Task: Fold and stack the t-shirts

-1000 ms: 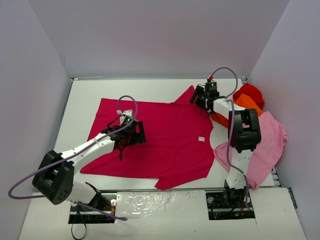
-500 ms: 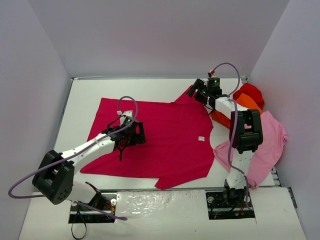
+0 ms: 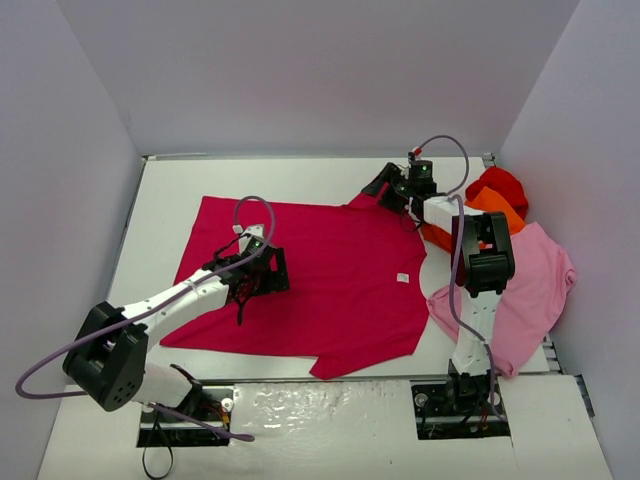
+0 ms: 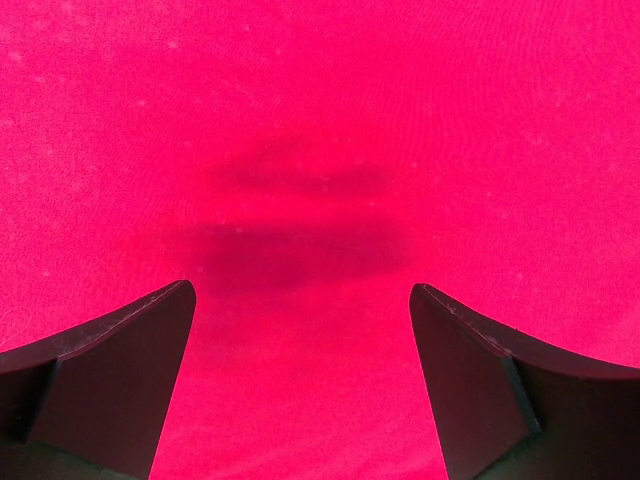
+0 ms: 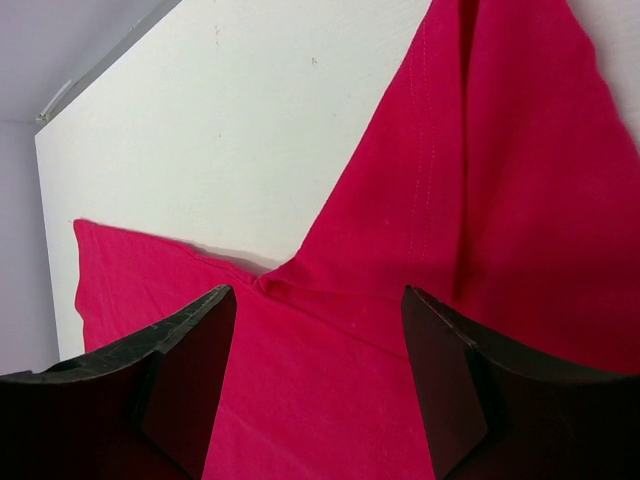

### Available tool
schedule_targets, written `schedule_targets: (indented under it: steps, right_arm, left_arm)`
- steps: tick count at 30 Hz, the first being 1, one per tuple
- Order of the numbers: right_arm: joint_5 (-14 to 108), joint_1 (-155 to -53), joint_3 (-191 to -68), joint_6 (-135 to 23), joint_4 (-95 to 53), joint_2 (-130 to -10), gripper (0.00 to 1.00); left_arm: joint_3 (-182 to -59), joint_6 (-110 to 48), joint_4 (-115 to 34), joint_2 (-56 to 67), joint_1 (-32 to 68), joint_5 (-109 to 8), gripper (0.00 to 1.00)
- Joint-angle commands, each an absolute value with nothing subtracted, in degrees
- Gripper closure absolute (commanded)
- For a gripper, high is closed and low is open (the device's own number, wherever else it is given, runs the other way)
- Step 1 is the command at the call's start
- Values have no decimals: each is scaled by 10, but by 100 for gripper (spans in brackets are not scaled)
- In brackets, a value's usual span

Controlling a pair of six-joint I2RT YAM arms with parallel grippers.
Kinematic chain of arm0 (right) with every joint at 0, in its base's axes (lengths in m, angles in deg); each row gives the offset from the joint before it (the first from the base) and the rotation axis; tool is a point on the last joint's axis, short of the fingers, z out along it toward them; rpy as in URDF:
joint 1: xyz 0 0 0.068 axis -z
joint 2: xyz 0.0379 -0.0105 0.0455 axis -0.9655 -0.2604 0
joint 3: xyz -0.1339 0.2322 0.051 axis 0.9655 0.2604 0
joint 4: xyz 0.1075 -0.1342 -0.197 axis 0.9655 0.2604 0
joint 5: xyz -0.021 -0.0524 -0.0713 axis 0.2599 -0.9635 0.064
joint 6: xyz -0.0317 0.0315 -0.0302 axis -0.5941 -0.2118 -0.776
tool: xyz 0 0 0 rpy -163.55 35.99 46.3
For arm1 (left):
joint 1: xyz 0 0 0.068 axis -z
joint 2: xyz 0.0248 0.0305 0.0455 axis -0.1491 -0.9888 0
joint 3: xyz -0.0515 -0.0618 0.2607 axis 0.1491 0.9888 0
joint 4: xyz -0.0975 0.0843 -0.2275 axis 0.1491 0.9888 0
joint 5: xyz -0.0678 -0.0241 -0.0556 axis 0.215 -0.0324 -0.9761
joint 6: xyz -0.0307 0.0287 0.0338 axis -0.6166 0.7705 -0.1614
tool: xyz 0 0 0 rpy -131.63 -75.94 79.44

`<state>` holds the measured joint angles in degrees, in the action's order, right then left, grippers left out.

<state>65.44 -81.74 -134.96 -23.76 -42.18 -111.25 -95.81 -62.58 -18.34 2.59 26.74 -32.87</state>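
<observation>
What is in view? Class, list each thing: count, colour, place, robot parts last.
raspberry shirt: 1, raspberry red, spread flat mid-table
tag: 1, white, on that shirt near its right edge
red shirt: 1, bright red, bunched at far right
orange shirt: 1, orange, bunched beside the red shirt
pink shirt: 1, pale pink, near right edge
table: 1, white, under everything
left gripper: 1, black, open over the raspberry shirt
right gripper: 1, black, open at its far sleeve
</observation>
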Motion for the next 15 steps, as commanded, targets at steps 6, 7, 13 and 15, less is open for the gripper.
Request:
schedule_targets:
  steps: [6,7,13,15]
  right_arm:
    - [664,-818,-1348,-250,-457,-1096,35]
    - [662,-817,-1346,-252,-457,-1097,35]
    - [657,-814,-1339,-261,-453,-1105,35]
    - [654,-813,-1338,-262,-452,-1108,35]
  left_arm:
    - [-978,-623,-201,28,270,-326,13]
    - [-977,-623,-201,28,270,-326,13]
    - [-978,-621,-199,28,271,-326,13]
    - [-979,-620,-198,27,271,-326,13]
